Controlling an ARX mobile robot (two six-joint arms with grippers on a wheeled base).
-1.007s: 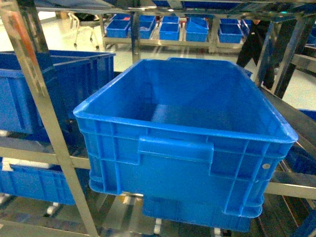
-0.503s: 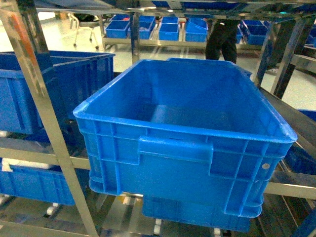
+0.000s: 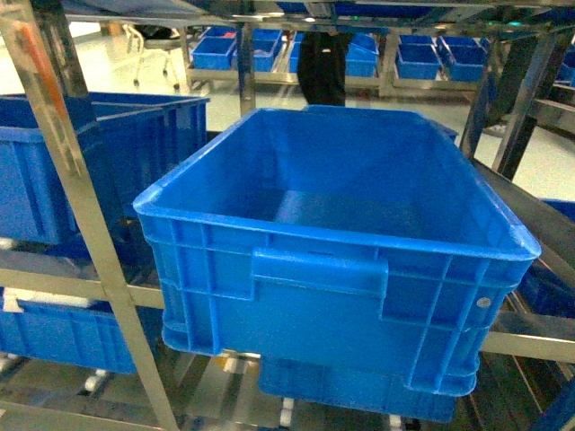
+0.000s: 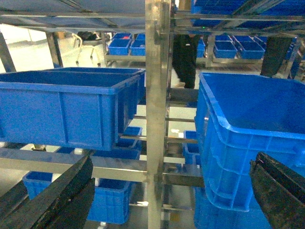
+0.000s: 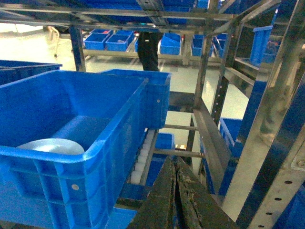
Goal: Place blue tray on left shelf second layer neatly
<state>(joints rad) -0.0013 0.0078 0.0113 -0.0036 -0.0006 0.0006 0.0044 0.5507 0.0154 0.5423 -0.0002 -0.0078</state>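
Observation:
The blue tray (image 5: 50, 145) shows only in the right wrist view, as a pale round dish lying flat on the floor of a deep dark-blue crate (image 5: 95, 157), partly hidden by the crate's near wall. That crate (image 3: 341, 296) fills the middle of the head view. My right gripper (image 5: 175, 161) is shut with nothing in it, low and just right of the crate's corner. My left gripper (image 4: 174, 160) is open wide, facing a steel shelf post (image 4: 157, 95), with the crate (image 4: 238, 157) at its right finger. Neither gripper appears in the head view.
A second dark-blue crate (image 3: 135, 144) sits on the left bay's shelf behind a slanting steel post (image 3: 81, 197). More crates (image 4: 112, 200) stand on the layer below. A person in black (image 3: 323, 67) stands in the aisle behind. Steel uprights (image 5: 271, 124) close in the right side.
The person in the background has walked from right to left along the far aisle. The crate and the shelves have not moved.

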